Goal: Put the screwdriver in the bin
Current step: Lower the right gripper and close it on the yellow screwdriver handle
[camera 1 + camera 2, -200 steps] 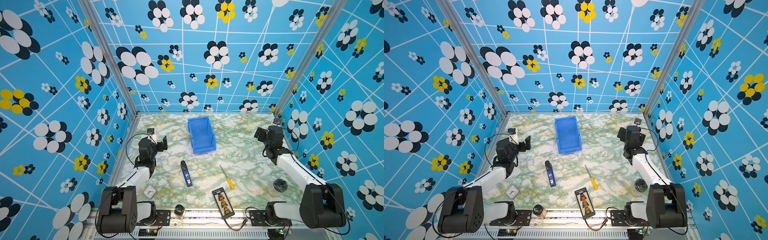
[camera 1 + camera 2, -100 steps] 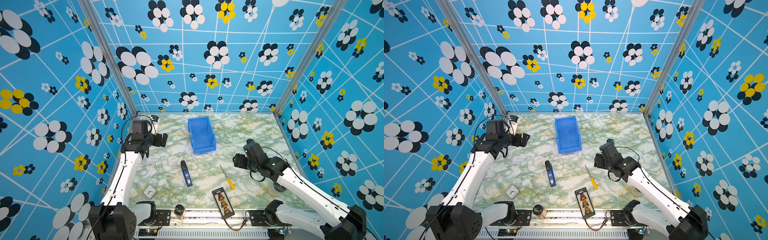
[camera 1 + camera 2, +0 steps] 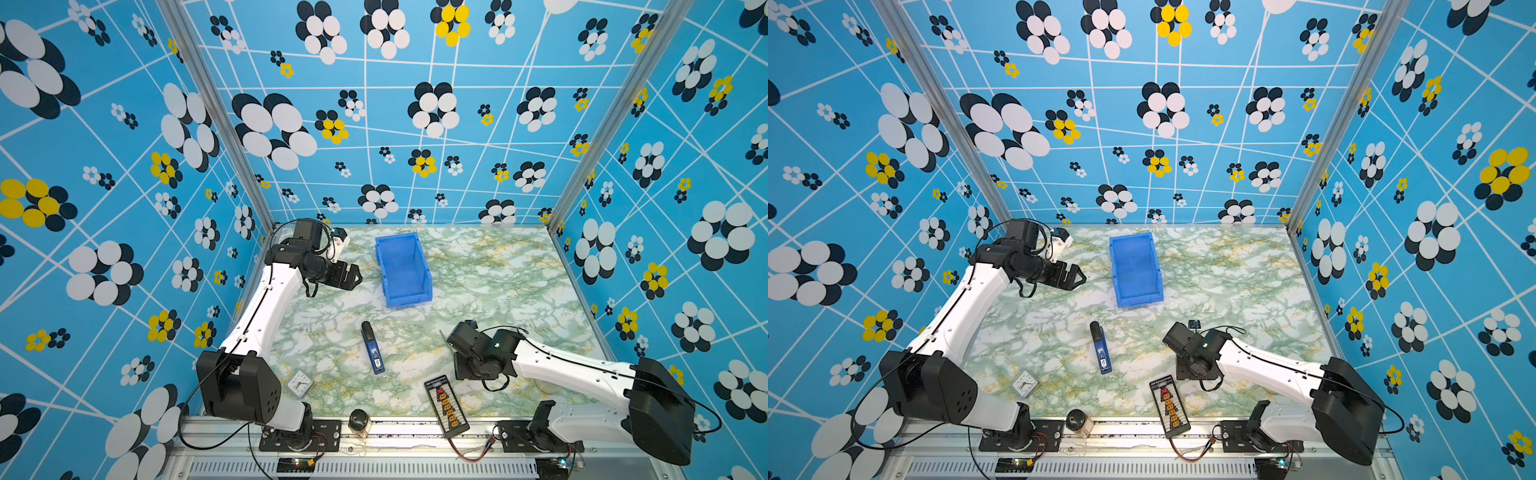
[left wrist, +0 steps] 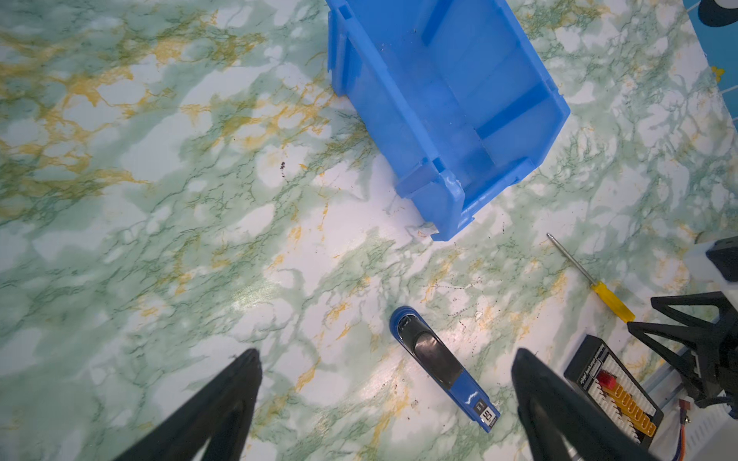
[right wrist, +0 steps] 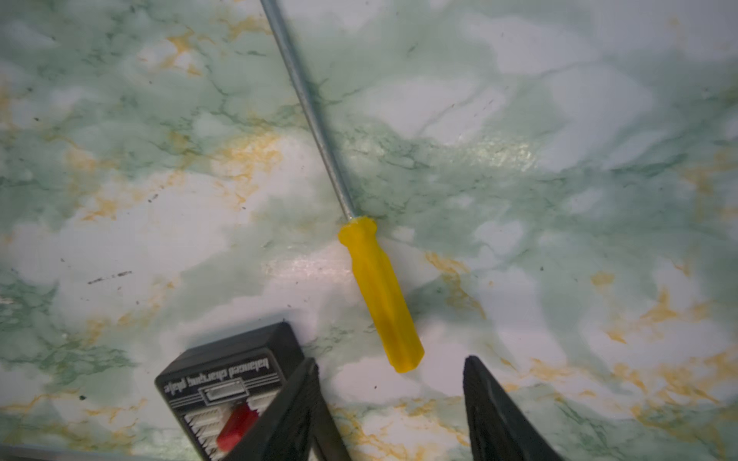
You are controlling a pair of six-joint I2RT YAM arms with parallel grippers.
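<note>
The screwdriver, with a yellow handle and thin grey shaft, lies flat on the marble table; it also shows in the left wrist view. In both top views my right arm covers it. My right gripper points down over it, open. The butt of the handle sits just between the fingertips, touching neither. The blue bin stands open-topped and looks empty at the middle rear. My left gripper hangs open left of the bin, holding nothing.
A blue-and-black device lies on the table in front of the bin. A black charging board lies close beside the right gripper's finger. A small clock and a dark jar sit near the front edge.
My right arm swung from the right rear down over the screwdriver, and its jaws have narrowed. My left arm rose and reached out toward the bin's left side.
</note>
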